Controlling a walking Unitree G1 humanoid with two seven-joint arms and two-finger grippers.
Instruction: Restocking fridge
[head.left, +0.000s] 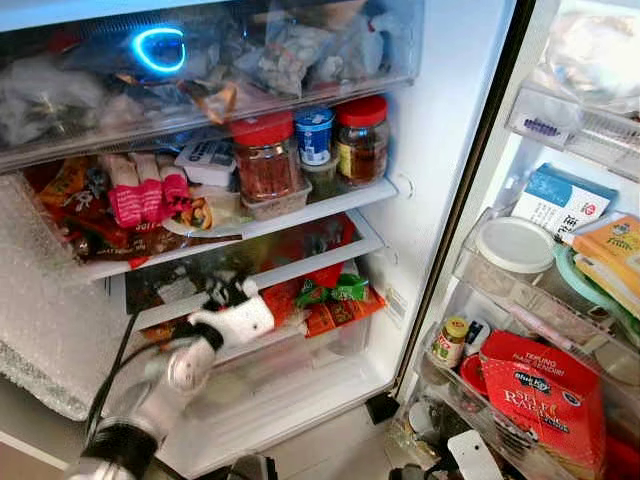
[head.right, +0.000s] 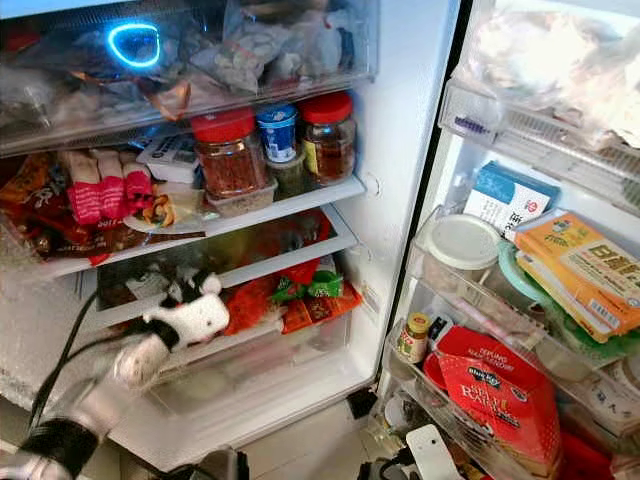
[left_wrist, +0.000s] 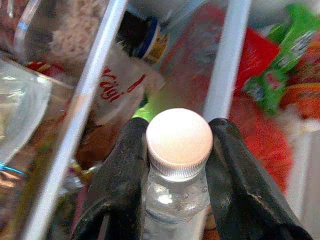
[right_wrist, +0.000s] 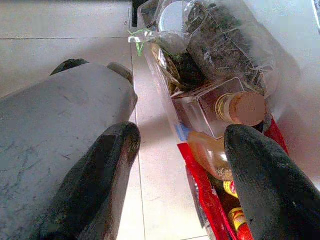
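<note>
My left gripper (head.left: 226, 294) reaches into the open fridge at the lower glass shelf (head.left: 250, 280), just left of red and green snack packets (head.left: 335, 290). In the left wrist view a clear plastic bottle with a white cap (left_wrist: 179, 137) stands between the two black fingers (left_wrist: 127, 165), which press on its neck from both sides. My right gripper (right_wrist: 182, 134) hangs low beside the fridge door's bottom shelf, its fingers spread wide with nothing between them.
Above the left gripper a shelf holds two red-lidded jars (head.left: 265, 155), a blue-lidded cup (head.left: 314, 133) and pink packs (head.left: 145, 190). Door shelves on the right hold a white-lidded tub (head.left: 515, 245) and a red box (head.left: 545, 395). A corked glass bottle (right_wrist: 235, 107) lies in the lowest door shelf.
</note>
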